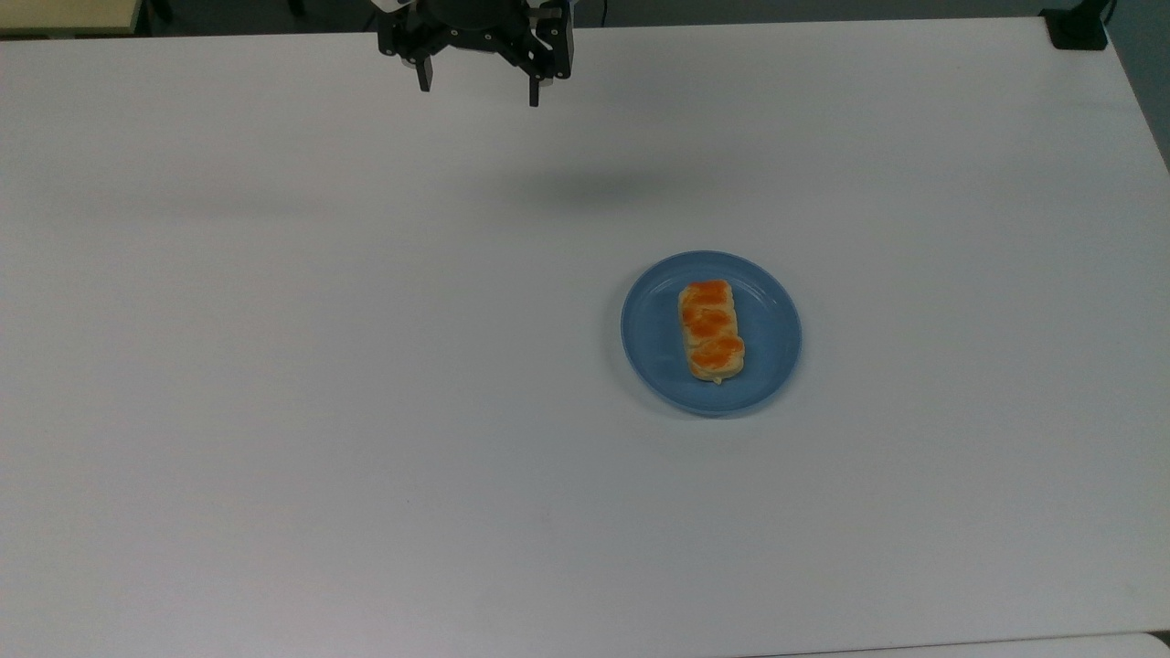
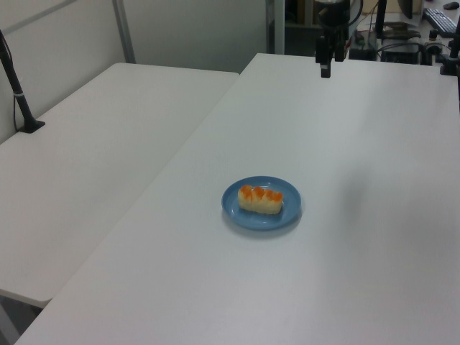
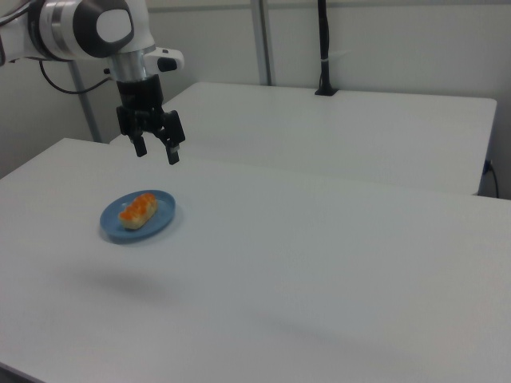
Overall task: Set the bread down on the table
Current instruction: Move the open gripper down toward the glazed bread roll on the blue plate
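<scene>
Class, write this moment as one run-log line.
end effector: open, empty, raised, away from plate | bread: lying on blue plate | table: bread not yet placed

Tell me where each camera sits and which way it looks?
Top view: high above, looking down on the table; the plate with the bread lies right of centre, and the open claw pokes in at the top edge.
Left view: off one corner, looking along the table toward the far claw and desks behind.
Right view: lower, from the other side, showing the arm and claw above the plate.
All three share bread, plate and claw.
</scene>
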